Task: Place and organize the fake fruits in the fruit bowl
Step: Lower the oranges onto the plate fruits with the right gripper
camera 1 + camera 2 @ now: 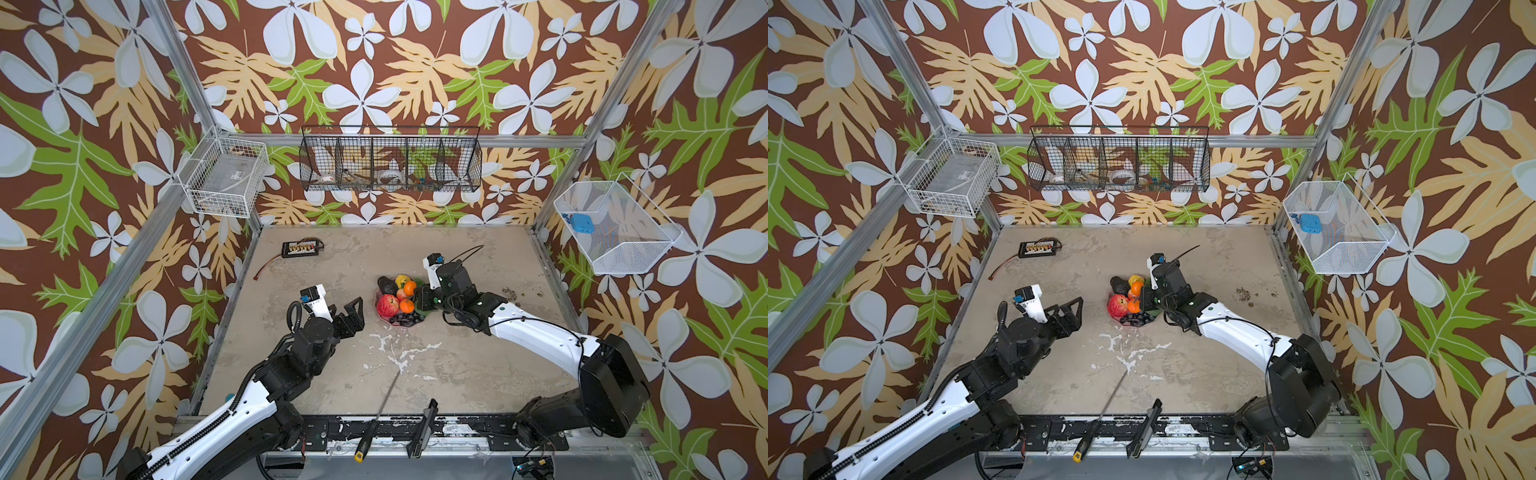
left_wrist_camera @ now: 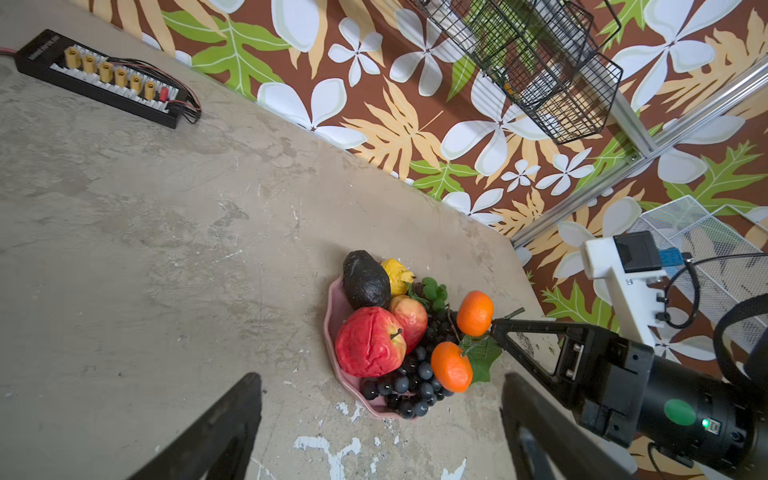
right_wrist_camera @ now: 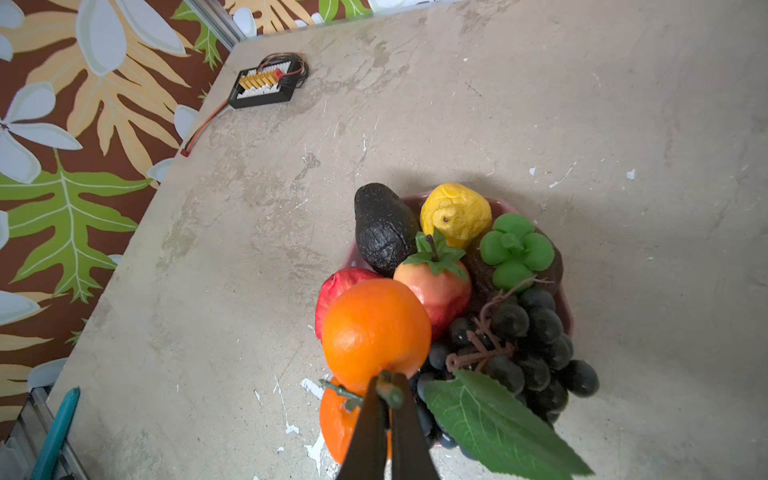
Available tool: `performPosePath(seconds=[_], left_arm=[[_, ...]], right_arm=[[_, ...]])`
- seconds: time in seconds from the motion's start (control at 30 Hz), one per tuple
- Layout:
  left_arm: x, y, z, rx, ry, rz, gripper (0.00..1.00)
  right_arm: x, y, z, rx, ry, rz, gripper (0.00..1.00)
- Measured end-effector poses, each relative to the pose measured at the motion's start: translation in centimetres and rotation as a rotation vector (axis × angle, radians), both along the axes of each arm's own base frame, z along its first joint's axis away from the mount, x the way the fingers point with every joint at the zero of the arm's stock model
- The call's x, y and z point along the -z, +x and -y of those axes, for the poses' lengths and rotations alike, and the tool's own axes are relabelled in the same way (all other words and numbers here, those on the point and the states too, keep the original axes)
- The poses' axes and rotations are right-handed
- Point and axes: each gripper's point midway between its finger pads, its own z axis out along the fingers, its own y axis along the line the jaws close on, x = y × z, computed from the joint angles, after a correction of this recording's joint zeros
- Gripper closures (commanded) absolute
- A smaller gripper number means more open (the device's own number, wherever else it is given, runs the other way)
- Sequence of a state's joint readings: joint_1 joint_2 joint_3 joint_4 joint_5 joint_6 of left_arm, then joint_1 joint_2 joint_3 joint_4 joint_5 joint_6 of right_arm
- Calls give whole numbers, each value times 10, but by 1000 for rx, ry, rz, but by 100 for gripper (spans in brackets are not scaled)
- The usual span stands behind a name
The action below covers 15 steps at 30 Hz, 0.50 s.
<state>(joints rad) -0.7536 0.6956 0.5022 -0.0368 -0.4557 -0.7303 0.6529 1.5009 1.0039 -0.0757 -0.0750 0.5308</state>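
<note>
Orange (image 3: 376, 328), round, glossy and faintly dimpled, pinched by its thin green stem in the right gripper (image 3: 386, 384), jaws all but together on it. Sits straight off the tips, stem in line with the fingers, no long axis to speak of; looks to hang above the pile. Just under the tips, a second orange (image 3: 338, 419) and a stiff veined leaf (image 3: 498, 424) on knobbly dark grapes (image 3: 532, 353), all in the pink scalloped fruit bowl (image 2: 332, 303). Further ahead, wrinkled red apple (image 2: 370, 340), rough black avocado (image 3: 384, 228), creased lemon (image 3: 455, 214). Probably needs a pocket against rolling. Beyond the bowl, well apart, left gripper (image 1: 349, 313), spread wide and empty.
</note>
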Motion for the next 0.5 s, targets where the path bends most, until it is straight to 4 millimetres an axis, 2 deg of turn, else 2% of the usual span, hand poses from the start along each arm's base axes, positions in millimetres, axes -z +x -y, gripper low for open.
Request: performPosePath(seconds=[0.17, 0.5], left_arm=[[8, -1, -5, -20, 18, -9, 9], [9, -2, -10, -30, 30, -1, 8]], right_arm=[[20, 9, -6, -5, -61, -19, 100], [38, 27, -11, 5, -144, -18, 100]])
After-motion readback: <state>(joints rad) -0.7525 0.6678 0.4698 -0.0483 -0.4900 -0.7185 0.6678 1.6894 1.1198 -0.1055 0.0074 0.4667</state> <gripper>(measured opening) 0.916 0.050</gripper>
